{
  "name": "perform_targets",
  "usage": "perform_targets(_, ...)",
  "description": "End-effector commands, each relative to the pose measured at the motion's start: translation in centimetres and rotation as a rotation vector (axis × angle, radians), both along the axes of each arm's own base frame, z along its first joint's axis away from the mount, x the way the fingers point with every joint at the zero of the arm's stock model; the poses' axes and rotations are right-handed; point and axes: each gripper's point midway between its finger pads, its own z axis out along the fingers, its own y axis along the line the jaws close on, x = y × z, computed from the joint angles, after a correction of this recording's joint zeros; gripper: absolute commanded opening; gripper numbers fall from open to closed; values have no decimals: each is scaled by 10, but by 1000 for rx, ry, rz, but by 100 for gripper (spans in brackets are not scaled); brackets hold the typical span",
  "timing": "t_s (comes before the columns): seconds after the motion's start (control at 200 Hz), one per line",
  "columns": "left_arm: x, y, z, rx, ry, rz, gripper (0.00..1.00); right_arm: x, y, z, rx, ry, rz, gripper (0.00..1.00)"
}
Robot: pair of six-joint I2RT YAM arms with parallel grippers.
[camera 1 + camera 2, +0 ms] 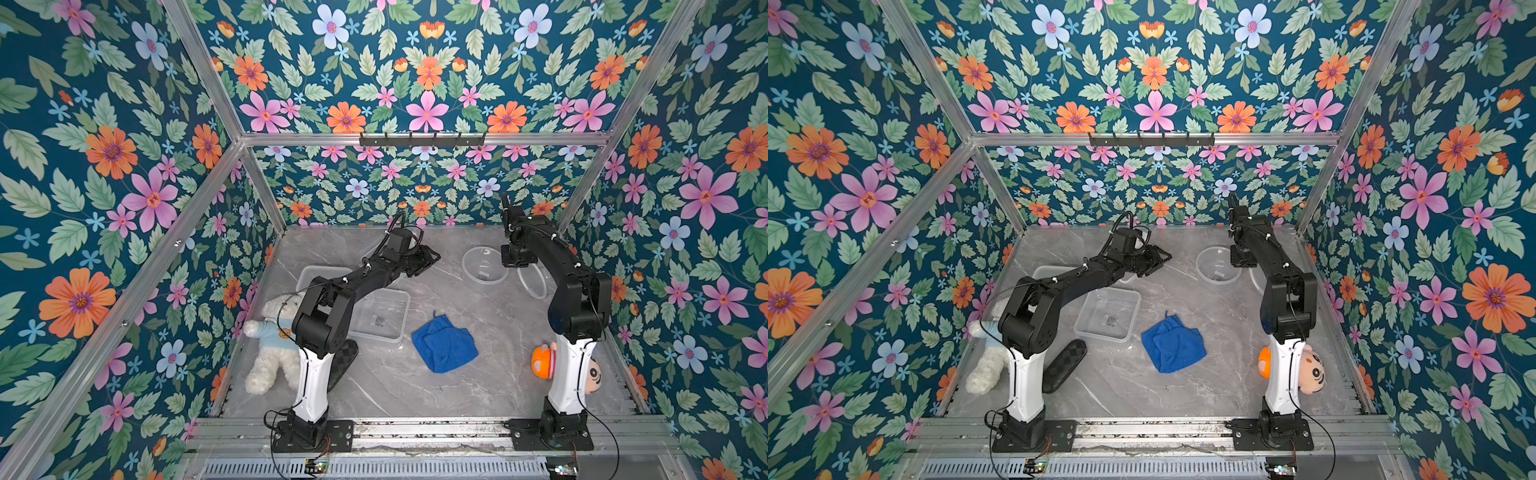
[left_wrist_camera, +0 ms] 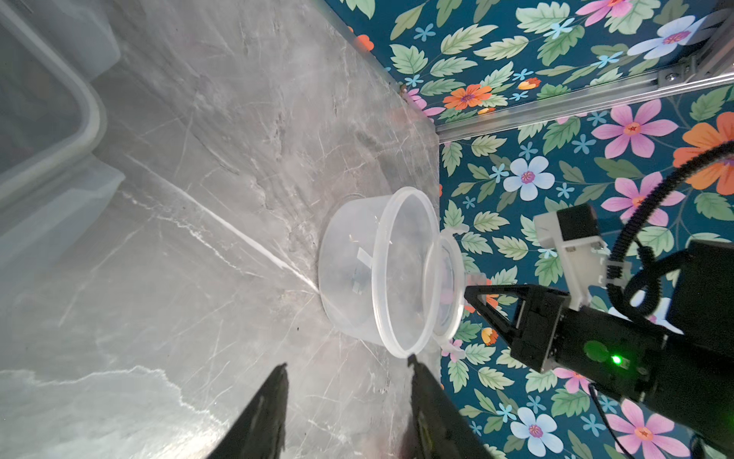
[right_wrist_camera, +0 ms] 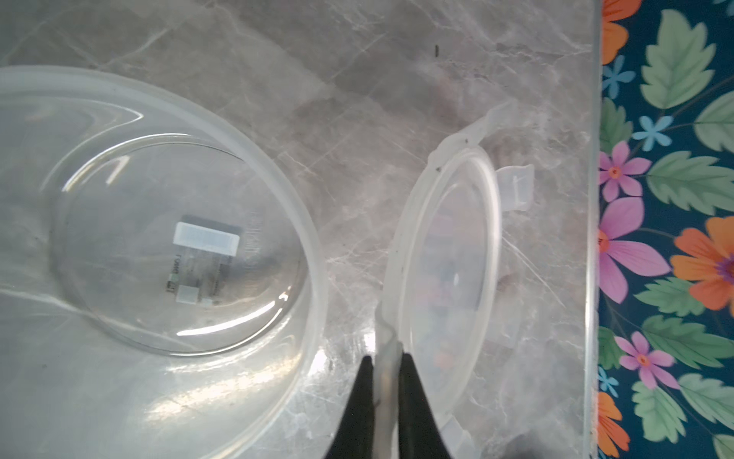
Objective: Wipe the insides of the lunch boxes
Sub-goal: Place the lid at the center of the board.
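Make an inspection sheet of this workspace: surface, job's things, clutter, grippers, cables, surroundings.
Surface: grey marble table, pale veins.
Job's things: round box open, upright; rectangular box open; third box partly hidden behind the left arm.
Clutter: blue cloth crumpled, untouched; teddy; doll; black patterned pad.
Grippers: left gripper open, empty; right gripper pinching the rim of the round lid, tilted on edge beside the round box.
Cables: black cables on both arms and at the bases; none on the boxes.
Surroundings: floral walls, aluminium frame, hook rail.
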Motion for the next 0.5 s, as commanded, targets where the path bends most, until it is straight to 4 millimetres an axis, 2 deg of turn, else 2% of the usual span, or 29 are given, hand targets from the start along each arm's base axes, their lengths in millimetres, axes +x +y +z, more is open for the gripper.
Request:
perform_targets(0.0,2,-2,12,-23,-32,-4,53,-6,10,-1,63,-7,-3,43)
perform_targets(0.115,4,-2,16,-19,-39,0,53,-20,11,16,94,-62,-35,52)
perform_targets(0.23,6,0,25,-1,-57,7,53,-51,23,43,135,-110,-34,57)
perform_targets(0.28,8,1,33,6,-72,12,53,-68,41,54,164,-139,8,61)
perform_targets(0.295,9,2,34,9,-75,16,53,-74,47,56,168,-146,25,70)
perform_targets(0.315,9,3,36,15,-77,18,54,-82,55,55,168,-143,47,73)
perform_targets(0.335,9,4,39,17,-80,20,54,-93,64,65,185,-168,74,74)
perform_targets(0.36,9,4,43,17,-88,22,54,-106,78,67,204,-168,113,74)
perform_targets(0.495,5,16,63,28,-116,56,54,-176,147,56,335,-164,291,72)
